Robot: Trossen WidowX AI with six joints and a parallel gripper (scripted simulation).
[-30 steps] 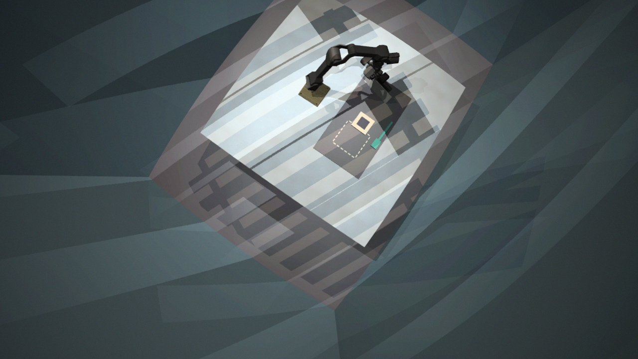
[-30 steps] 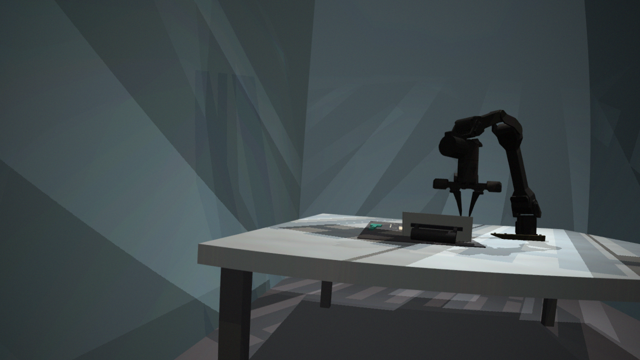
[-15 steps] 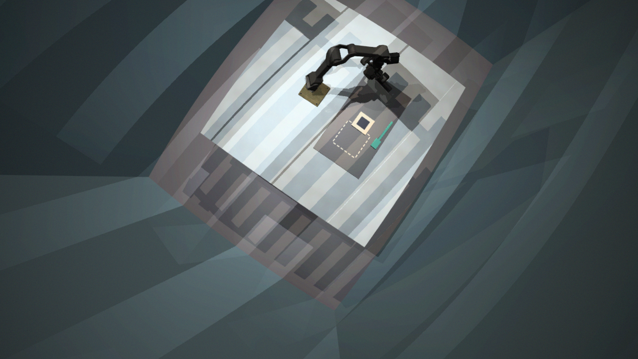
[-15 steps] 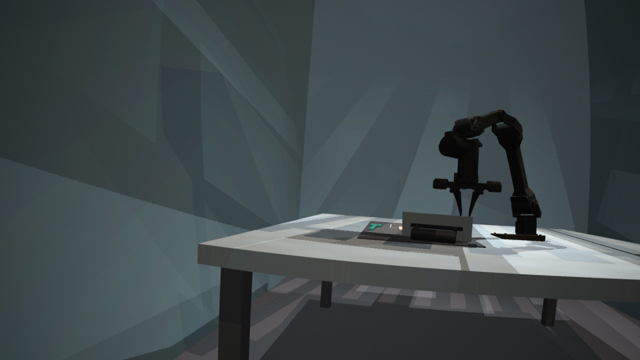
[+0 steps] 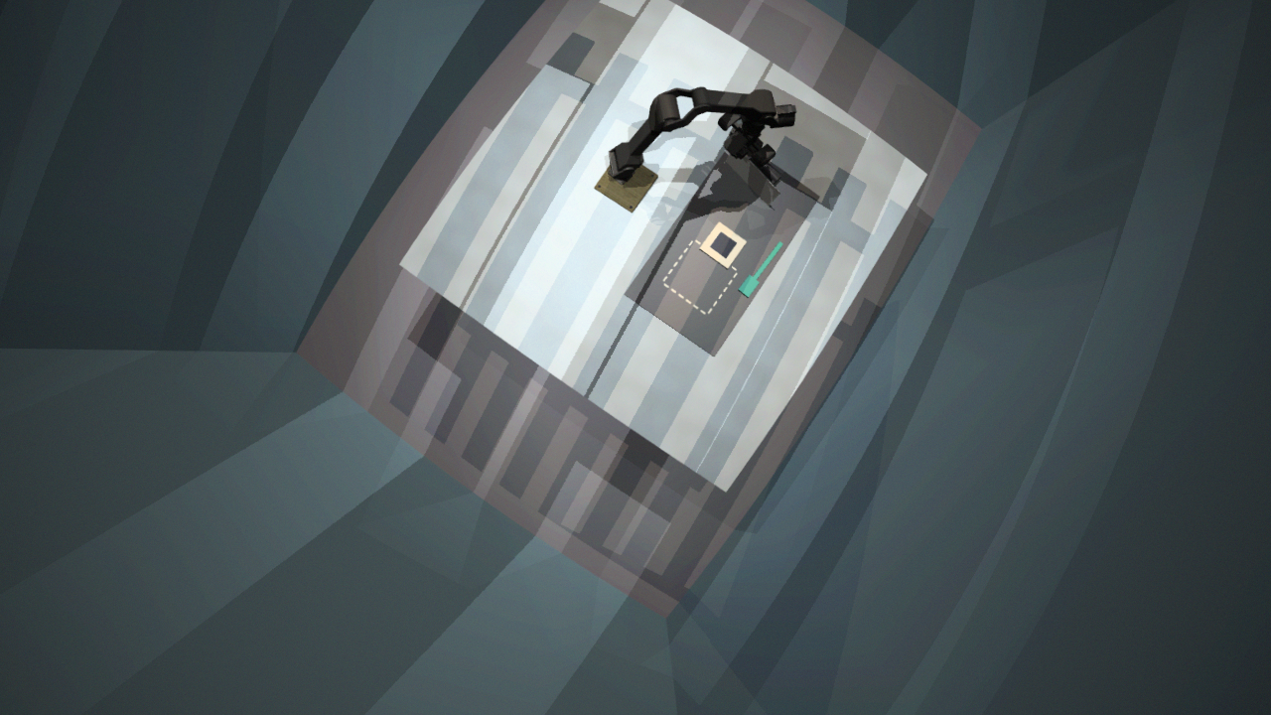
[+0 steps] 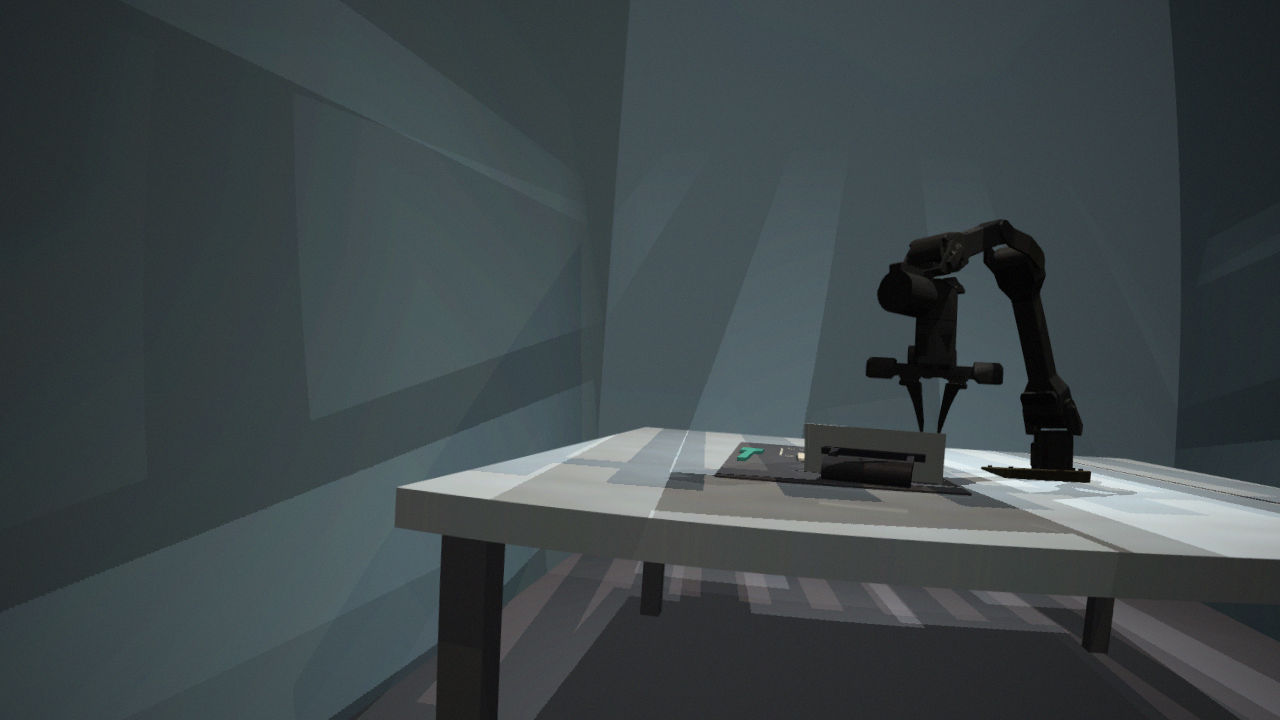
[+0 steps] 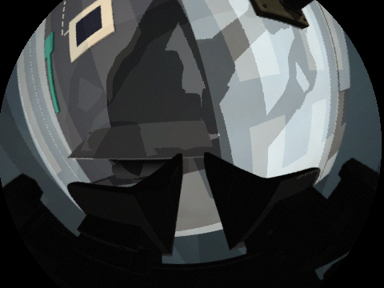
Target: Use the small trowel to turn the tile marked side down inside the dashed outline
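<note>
The tile [image 5: 723, 245] [image 7: 89, 26] is a cream square with a dark square on its upper face. It lies flat on the dark mat [image 5: 713, 342], overlapping a corner of the dashed outline [image 5: 664, 283]. The teal trowel [image 5: 748, 285] [image 6: 748, 454] [image 7: 52, 88] lies flat on the mat beside the tile, its blade near the outline side and its handle pointing towards the arm's end of the mat. My gripper [image 5: 777, 178] [image 6: 930, 431] [image 7: 194, 157] points down, away from tile and trowel. Its fingers are a little apart, with nothing between them, so it is open.
A grey upright panel [image 6: 872, 438] [image 7: 152, 140] with a dark slot and dark rounded part stands at the mat's end, close by my fingertips. The arm's base plate [image 5: 631, 197] [image 6: 1065, 475] is on the table beside the mat. Shadows cross the mat.
</note>
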